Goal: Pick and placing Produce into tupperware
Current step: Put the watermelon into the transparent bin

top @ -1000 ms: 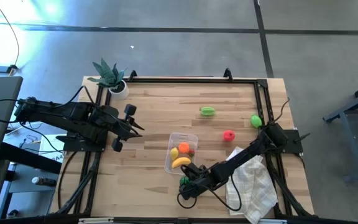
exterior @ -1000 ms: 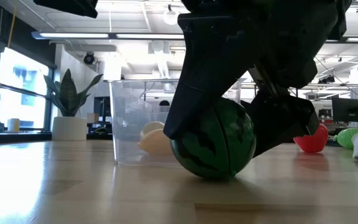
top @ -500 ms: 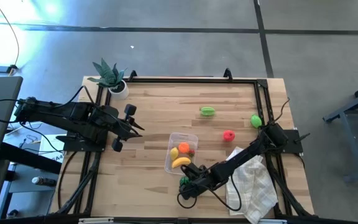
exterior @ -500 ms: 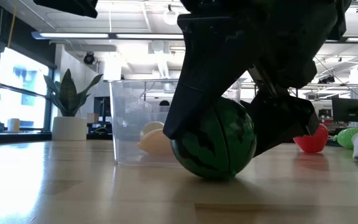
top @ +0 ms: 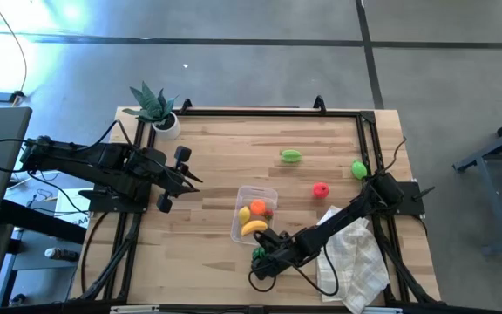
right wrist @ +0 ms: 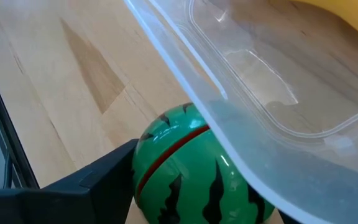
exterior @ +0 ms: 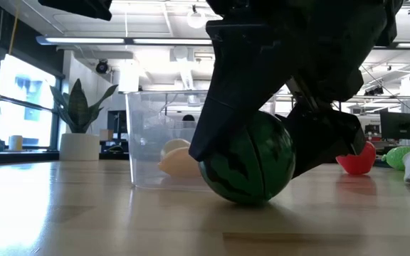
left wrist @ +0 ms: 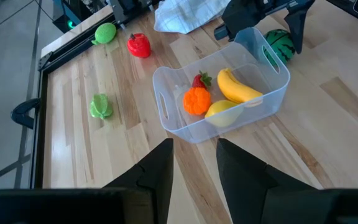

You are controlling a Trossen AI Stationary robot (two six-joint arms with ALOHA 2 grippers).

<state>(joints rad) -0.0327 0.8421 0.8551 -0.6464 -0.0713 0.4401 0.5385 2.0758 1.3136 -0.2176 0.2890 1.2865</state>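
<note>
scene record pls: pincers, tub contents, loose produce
right pincer: fingers on both sides of the watermelon, which sits on the table just outside the tub
left pincer: idle on the table's left side, holding nothing
in tub: banana, lemon, orange, small red piece
loose on table: red piece, two green pieces
other: checked cloth, potted plant

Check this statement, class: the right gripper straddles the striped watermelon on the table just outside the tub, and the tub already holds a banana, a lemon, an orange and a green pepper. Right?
One slip: the fourth item in the tub is a red strawberry, not a green pepper, as the left wrist view shows. The right gripper does straddle the watermelon outside the tub, which holds the banana, lemon and orange.
</note>
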